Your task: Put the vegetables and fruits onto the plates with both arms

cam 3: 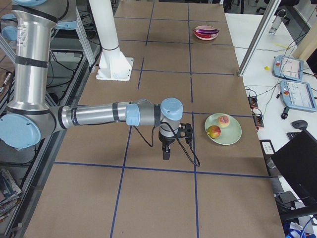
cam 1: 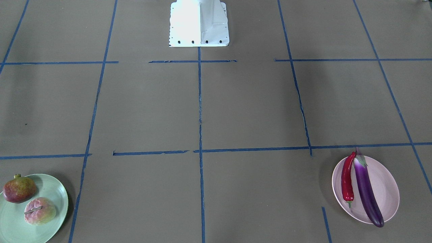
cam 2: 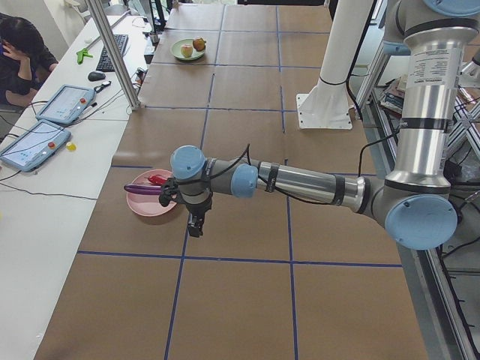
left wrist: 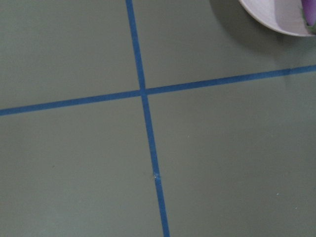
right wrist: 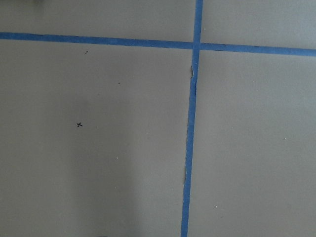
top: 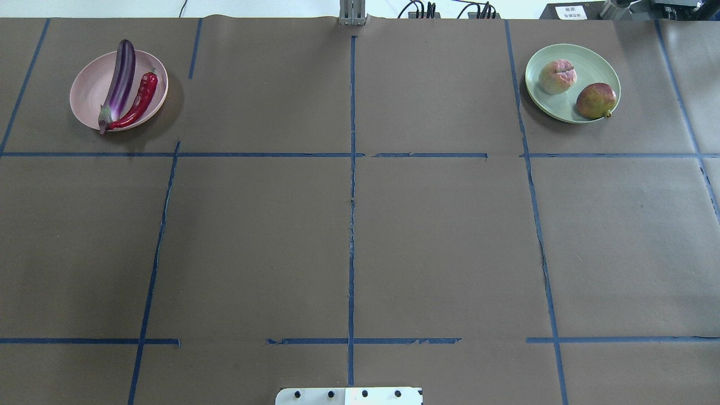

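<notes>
Taped brown table (top: 253, 236): pink plate (cam 2: 146, 205) near left tool (cam 2: 195, 226), green plate (cam 3: 231, 137) near right tool (cam 3: 167, 153); both tools are empty; whether they are open cannot be told.

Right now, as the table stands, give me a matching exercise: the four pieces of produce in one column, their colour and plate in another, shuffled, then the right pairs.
1. eggplant
2. chili pepper
3. pomegranate
4. peach

A. pale pink and yellow-green, on the green plate
B. purple, on the pink plate
C. dark red-brown, on the green plate
D. bright red, on the pink plate

Pairs: 1-B, 2-D, 3-C, 4-A.
</notes>
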Controlling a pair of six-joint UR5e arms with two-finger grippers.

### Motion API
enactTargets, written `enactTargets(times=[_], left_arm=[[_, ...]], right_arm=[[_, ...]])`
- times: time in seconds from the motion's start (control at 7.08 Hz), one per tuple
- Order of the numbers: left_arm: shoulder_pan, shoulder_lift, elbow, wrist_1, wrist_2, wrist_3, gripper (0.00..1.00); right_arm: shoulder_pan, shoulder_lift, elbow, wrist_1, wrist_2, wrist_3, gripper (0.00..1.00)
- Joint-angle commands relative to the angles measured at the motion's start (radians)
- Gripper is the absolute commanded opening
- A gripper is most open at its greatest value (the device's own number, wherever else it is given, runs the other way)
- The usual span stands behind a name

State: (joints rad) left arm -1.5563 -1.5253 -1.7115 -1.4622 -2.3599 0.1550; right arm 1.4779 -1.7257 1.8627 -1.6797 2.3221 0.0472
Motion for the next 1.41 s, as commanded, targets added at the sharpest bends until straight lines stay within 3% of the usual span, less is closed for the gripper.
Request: enactTargets(times=[0.0, 0.28, 1.27], left_arm=[[-0.013, 0.03, -0.007, 0.01, -0.001, 0.035, 1.0], [-0.015, 0.036, -0.023, -0.047, 0.001, 0.038, 1.0], [-0.013, 0.037, -0.011, -0.046, 0.014, 0.037, 1.0]], right_arm=[[-0.001, 0.001, -0.003, 0.0, 0.008, 0.002, 1.0], [-0.001, 0.001, -0.005, 0.0, 0.008, 0.003, 1.0], [-0.001, 0.001, -0.008, 0.0, 0.033, 0.002, 1.0]])
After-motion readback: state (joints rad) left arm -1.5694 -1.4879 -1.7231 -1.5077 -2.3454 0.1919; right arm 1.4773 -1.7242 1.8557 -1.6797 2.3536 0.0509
